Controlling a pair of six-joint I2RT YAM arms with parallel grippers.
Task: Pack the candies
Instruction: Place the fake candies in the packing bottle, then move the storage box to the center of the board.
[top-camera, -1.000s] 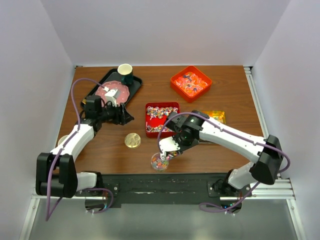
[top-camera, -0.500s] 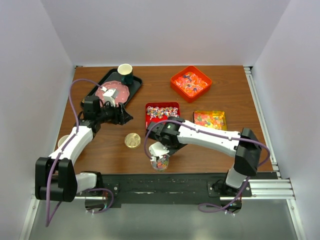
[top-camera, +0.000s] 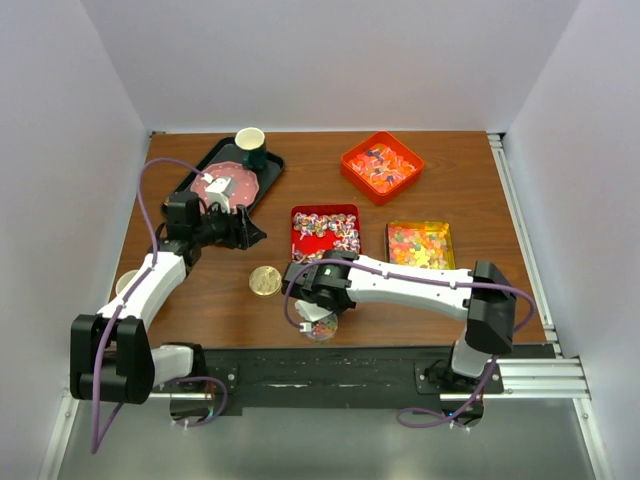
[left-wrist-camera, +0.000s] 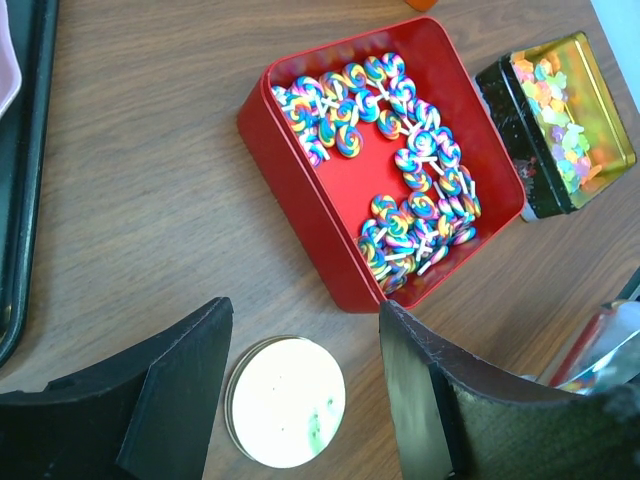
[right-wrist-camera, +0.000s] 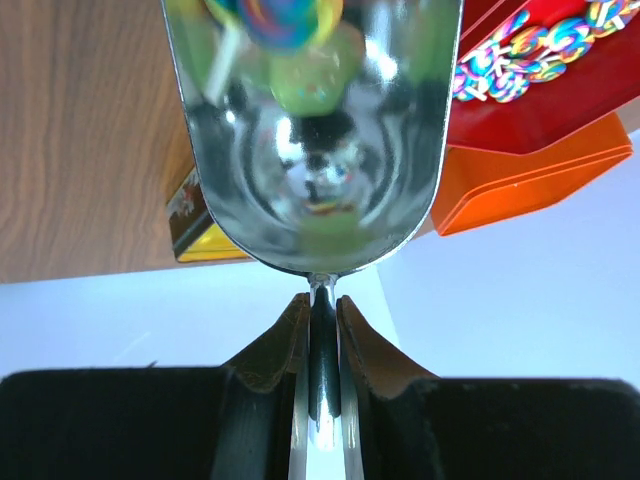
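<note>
- Right gripper (right-wrist-camera: 320, 306): jaws pinched narrow on the thin handle of the silver scoop (right-wrist-camera: 310, 170). The scoop's long axis runs straight out from the jaws, bowl forward.
- A few candies (right-wrist-camera: 308, 82) sit at the far lip of the scoop bowl: a swirl lollipop and green pieces, blurred. The rest of the bowl is bare metal.
- Key relation: in the top view the right wrist hangs just beside the small clear jar (top-camera: 321, 327), on its far side, near the front edge of the table (top-camera: 200, 300).
- The scoop is mostly hidden under the wrist there, so can't tell if its lip is over the jar mouth. The jar is not in the right wrist view.
- The jar holds mixed coloured candies already. Judgement: this scoop load is meant to tip into it, and lip-over-mouth alignment decides whether any spill.
- Left gripper (left-wrist-camera: 305, 310): jaws wide, holding nothing, hovering over bare wood between the black tray (top-camera: 197, 178) and the red box (left-wrist-camera: 345, 185).
- The gold lid (left-wrist-camera: 285, 402) lies flat on the table, showing between the left fingers in the wrist view.
- The right arm is much nearer the jar and the left arm is nearer the lid. Likely the lid is the left arm's job later.
- Containers:
  - Red box: swirl lollipops along the far and right sides, a bare patch near-left.
  - Gold tin (left-wrist-camera: 508, 130): jelly pieces.
  - Orange tray (top-camera: 347, 165): orange-red and white wrapped ones.
  - Black tray: a pink plate (top-camera: 245, 180), with a cup (top-camera: 250, 148) at the far end.
</note>
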